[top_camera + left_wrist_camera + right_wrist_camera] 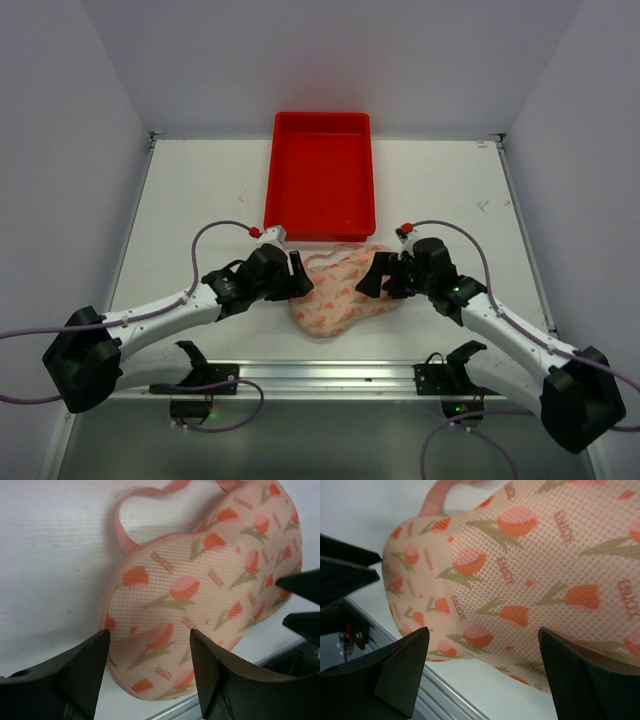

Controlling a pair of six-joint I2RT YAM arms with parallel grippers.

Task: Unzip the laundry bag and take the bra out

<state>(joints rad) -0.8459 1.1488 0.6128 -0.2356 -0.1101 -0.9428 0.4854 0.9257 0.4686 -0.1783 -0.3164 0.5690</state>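
Your left gripper (298,274), right gripper (370,277) both spread wide, flanking cream-pink tulip-print peanut-shaped mesh laundry bag (340,295), gripping nothing.

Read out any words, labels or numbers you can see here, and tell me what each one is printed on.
"ENJOY": a small orange word repeated among the tulips all over the laundry bag. It runs sideways and upside down in the wrist views, so the last letter is uncertain.
In the top view the same print is too small to read.
The red tray shows no text.
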